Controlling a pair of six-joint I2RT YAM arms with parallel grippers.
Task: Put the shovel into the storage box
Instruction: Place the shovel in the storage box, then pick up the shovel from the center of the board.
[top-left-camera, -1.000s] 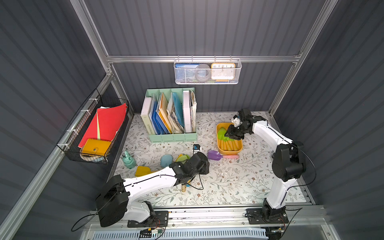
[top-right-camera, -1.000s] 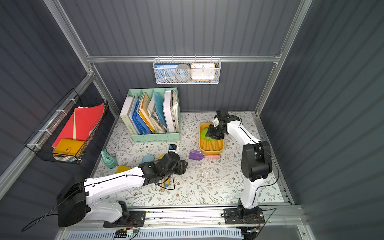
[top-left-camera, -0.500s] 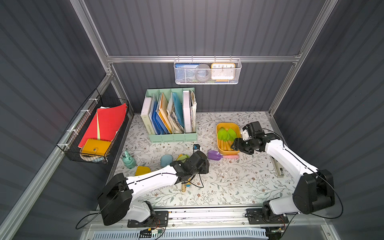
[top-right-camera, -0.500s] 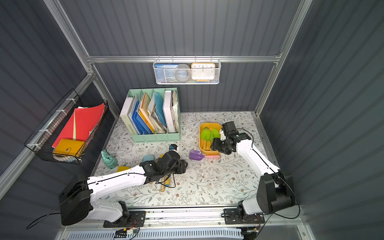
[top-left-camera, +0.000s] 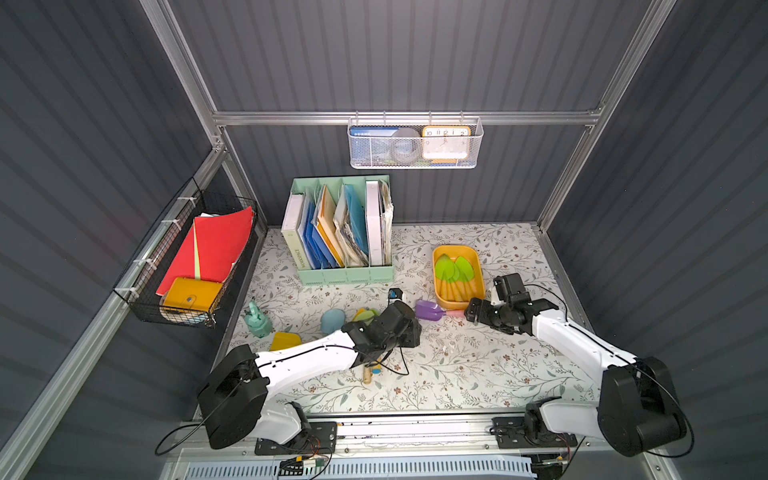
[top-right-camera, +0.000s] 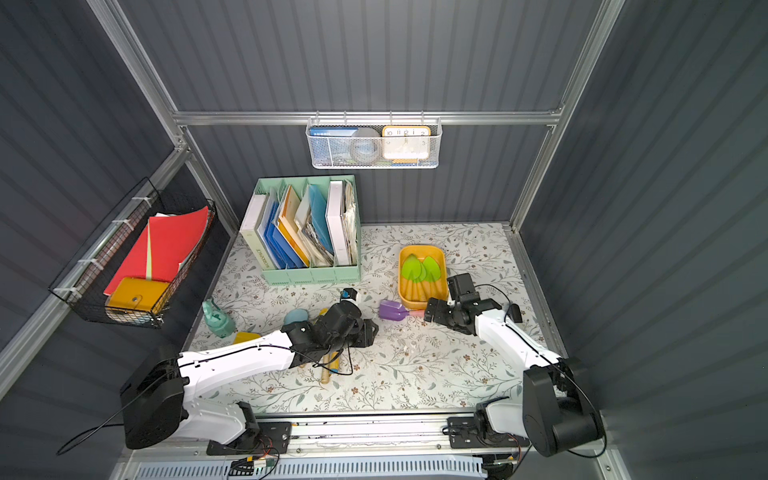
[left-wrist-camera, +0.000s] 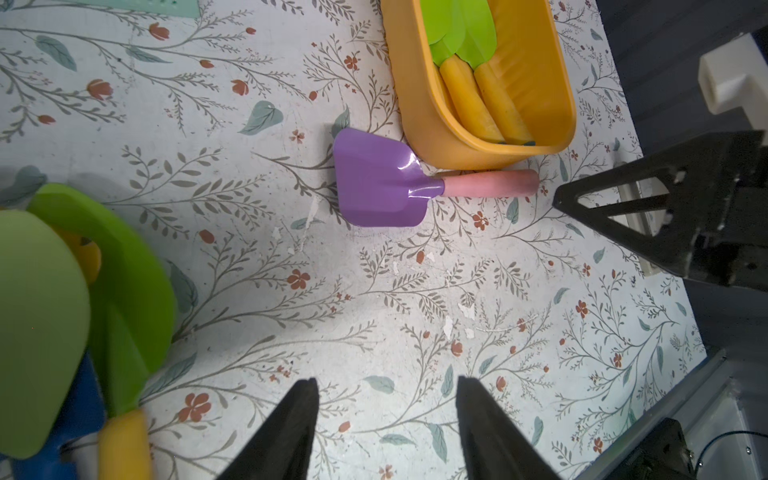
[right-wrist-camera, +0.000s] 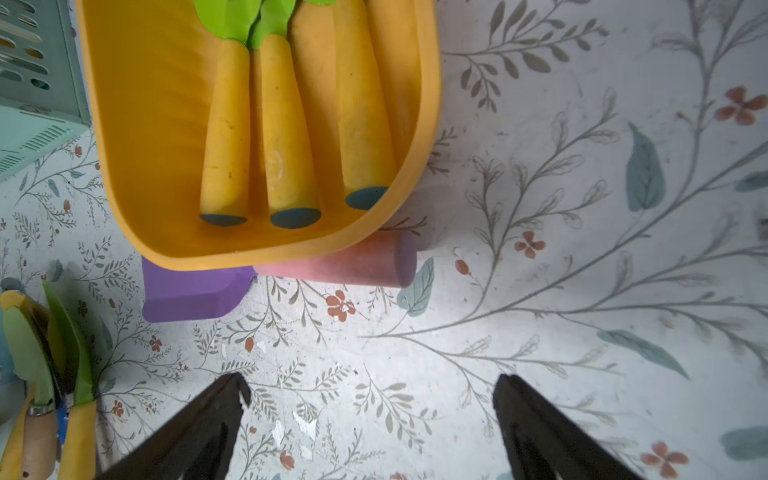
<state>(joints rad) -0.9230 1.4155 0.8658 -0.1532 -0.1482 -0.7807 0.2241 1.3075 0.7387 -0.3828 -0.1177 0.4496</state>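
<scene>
The shovel (top-left-camera: 430, 311) has a purple blade and a pink handle. It lies flat on the floral table, touching the near end of the storage box (top-left-camera: 435, 274), a mustard-yellow tub holding three green-bladed shovels with yellow handles. The shovel (left-wrist-camera: 378, 178) and box wall (left-wrist-camera: 432, 120) show in the left wrist view; in the right wrist view the box (right-wrist-camera: 137, 124) hides part of the shovel (right-wrist-camera: 353, 262). My right gripper (top-left-camera: 471, 311) (right-wrist-camera: 370, 380) stands open and empty just right of the pink handle's end. My left gripper (top-left-camera: 417, 332) (left-wrist-camera: 386, 382) is open and empty, left of the blade.
A pile of other toy shovels (top-left-camera: 365, 313) and a wooden-handled tool (top-left-camera: 368, 374) lie under my left arm. A mint watering can (top-left-camera: 257, 322) stands at the left edge. The mint file holder (top-left-camera: 340, 232) is at the back, a black wire basket (top-left-camera: 187, 266) on the left wall.
My right arm has drawn back from above the storage box toward the front, down beside the pink handle, and its jaws have opened wide. The left arm has hardly moved.
</scene>
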